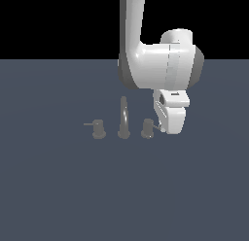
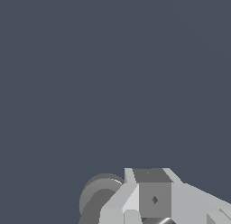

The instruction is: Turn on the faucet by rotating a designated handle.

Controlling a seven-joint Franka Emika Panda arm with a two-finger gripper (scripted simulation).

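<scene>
Your handle is the valve on the faucet's exterior-view right, far from the floor's edges. The gripper sits against its lever; finger state: cannot tell. Next, I judge, sweep the rod round

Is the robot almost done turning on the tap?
Not yet. Done: the gripper has reached the handle, the valve on the exterior view's right of the spout. In hand: it sits right at the lever rod; contact is unclear. Left: rotating it. No water shows. The other valve stands untouched.
</scene>
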